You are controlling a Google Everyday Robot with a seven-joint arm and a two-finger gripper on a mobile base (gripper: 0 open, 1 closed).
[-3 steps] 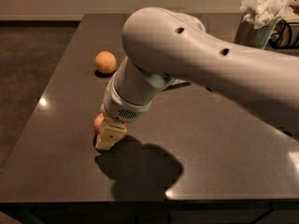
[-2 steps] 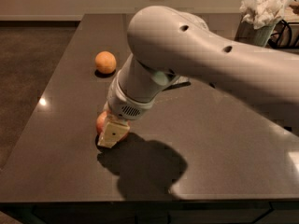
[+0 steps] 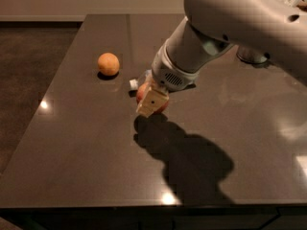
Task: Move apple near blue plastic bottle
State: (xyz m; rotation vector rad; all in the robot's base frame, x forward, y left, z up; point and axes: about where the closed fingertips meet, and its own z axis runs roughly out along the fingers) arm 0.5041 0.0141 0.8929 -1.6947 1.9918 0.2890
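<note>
Red apple [image 3: 141, 93] clenched in my jaws, just beside the bottle [image 3: 134, 84]: placing step, apparently; next, settle it on the counter [image 3: 86, 147] and release.

Pincer [image 3: 150, 101] tight on apple [image 3: 141, 93], nr bottle [image 3: 135, 82]

An orange [image 3: 108, 63] is sitting on the dark counter [image 3: 72, 143], at ten o'clock from the end effector [image 3: 152, 102].
</note>
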